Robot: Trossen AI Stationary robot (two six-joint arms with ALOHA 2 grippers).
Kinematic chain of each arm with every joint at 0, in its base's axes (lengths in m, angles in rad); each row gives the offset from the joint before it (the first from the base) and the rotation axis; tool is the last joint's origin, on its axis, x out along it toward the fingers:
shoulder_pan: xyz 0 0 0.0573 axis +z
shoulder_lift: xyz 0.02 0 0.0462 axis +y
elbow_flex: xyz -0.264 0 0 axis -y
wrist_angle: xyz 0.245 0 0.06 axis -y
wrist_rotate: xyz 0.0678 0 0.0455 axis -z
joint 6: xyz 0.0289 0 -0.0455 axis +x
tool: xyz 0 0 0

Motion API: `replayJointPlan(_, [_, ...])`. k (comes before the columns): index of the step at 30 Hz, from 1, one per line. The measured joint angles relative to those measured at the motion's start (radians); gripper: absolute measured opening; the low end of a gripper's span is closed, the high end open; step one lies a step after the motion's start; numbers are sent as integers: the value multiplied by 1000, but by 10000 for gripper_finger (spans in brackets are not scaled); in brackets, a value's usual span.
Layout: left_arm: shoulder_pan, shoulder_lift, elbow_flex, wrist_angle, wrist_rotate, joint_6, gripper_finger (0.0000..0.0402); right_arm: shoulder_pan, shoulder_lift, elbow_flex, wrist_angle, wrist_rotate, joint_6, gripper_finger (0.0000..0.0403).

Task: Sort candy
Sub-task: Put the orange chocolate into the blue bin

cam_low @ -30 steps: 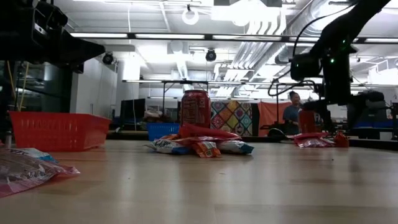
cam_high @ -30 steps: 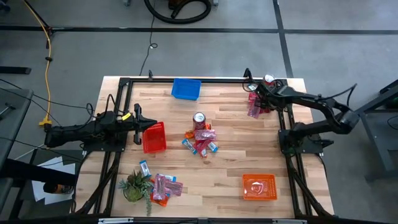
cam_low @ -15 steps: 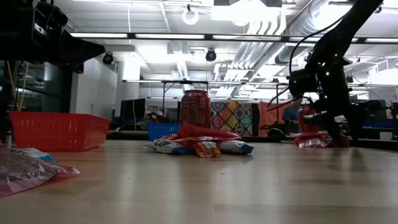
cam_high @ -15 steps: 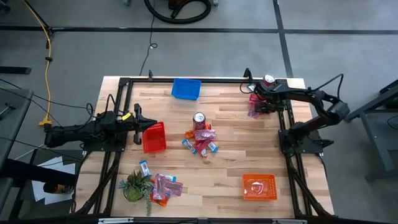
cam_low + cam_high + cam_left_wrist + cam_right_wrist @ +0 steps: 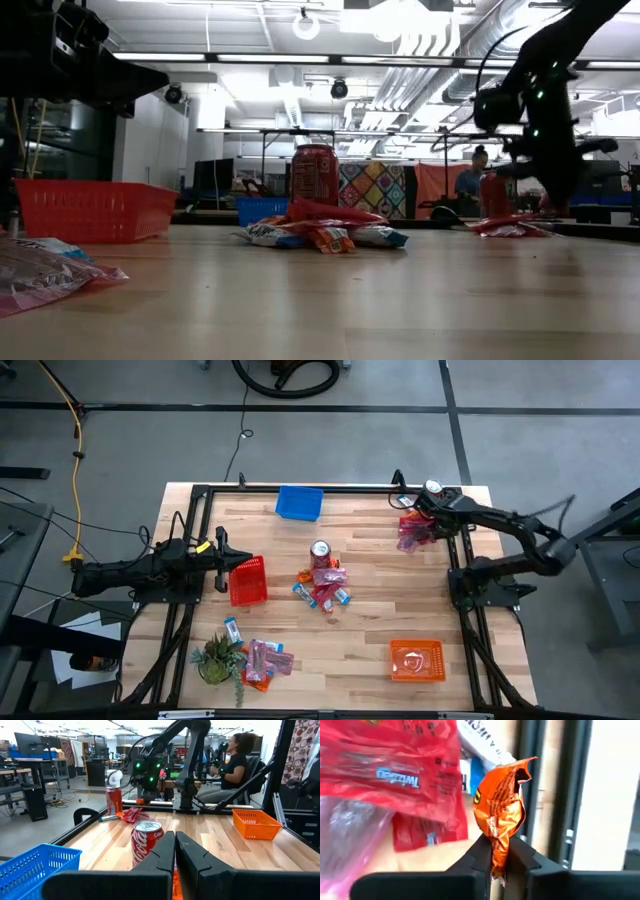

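Candy lies in three heaps: a middle one (image 5: 322,586) beside a red can (image 5: 320,550), one at the near left (image 5: 262,659), and red and pink packets at the far right (image 5: 410,532). My right gripper (image 5: 413,523) hangs over that far-right heap, shut on an orange candy packet (image 5: 501,805). My left gripper (image 5: 226,565) waits shut beside the red basket (image 5: 248,581), holding nothing; in its wrist view the fingers (image 5: 175,836) point at the can (image 5: 147,840). My right gripper pinches the orange packet's crumpled end (image 5: 496,851) between its two fingers. The rest of the packet sticks out past the fingertips, its torn-looking far corner (image 5: 525,765) free, in front of the red packets (image 5: 395,765). Whether it is clear of the heap I cannot tell.
A blue basket (image 5: 300,502) stands at the far edge and an orange basket (image 5: 416,660) at the near right. A second can (image 5: 432,488) stands at the far right corner, a small green plant (image 5: 214,659) at the near left. A black frame rail (image 5: 300,487) edges the table.
My right gripper has dipped down onto the far-right heap and come up a little again, staying over the same spot.
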Motion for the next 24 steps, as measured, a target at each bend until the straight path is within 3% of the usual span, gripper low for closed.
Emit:
replayJointPlan(3, [0, 0, 0, 0, 0, 0, 0, 30, -106, 9, -25, -23, -1, 13])
replayJointPlan(7, [0, 0, 0, 0, 0, 0, 0, 87, -255, 14, 52, -145, -16, 10])
replayJointPlan(13, [0, 0, 0, 0, 0, 0, 0, 201, -383, 14, 434, -337, 27, 6])
replayJointPlan(18, [0, 0, 0, 0, 0, 0, 0, 293, -309, 16, 831, -361, 19, 6])
replayJointPlan(24, [0, 0, 0, 0, 0, 0, 0, 372, -58, 46, 1172, -364, -33, 6])
